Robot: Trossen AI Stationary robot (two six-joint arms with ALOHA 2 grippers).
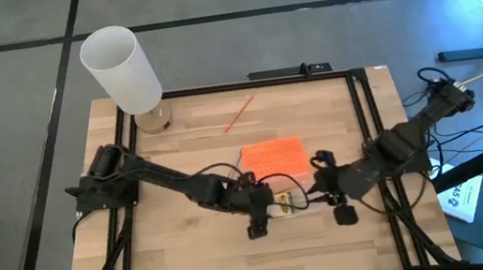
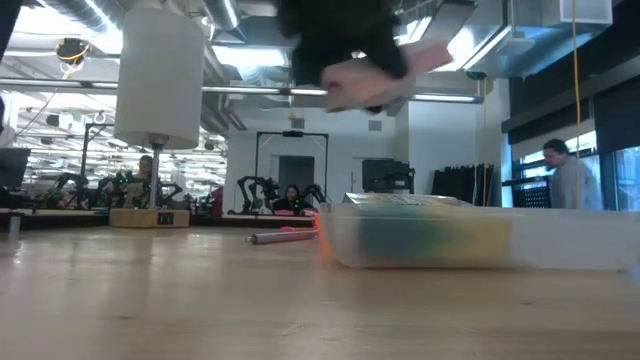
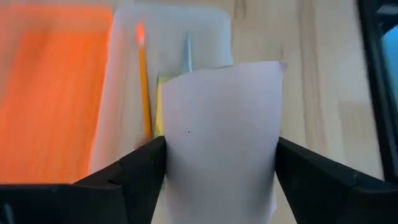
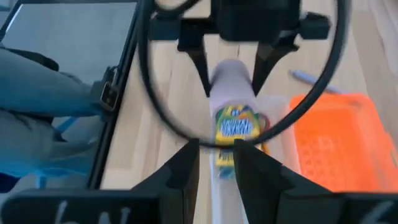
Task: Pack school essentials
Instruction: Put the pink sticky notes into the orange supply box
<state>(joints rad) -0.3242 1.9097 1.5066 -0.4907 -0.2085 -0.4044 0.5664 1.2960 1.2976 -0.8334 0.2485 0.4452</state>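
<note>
My left gripper is shut on the pale pink sticky-note pad and hangs above the clear box near the table's middle. In the box lie the green-and-yellow crayon box, an orange pencil and a thin blue-grey stick. My right gripper is at the box's right end with its fingers a little apart. The crayon box's end shows in that gap; I cannot tell whether they touch. Scissors are not in view. My left gripper pinches the pad between its two fingers, one on each opposite edge. The fingers come from above, pointing down. The pad bows out between them and is lifted clear, above the clear box.
The orange lid lies flat just beyond the box. A red pencil lies toward the far edge, and a blue-grey pen rests on the table past the lid. The tall white cylinder stands at the far left corner. People show in the room behind.
</note>
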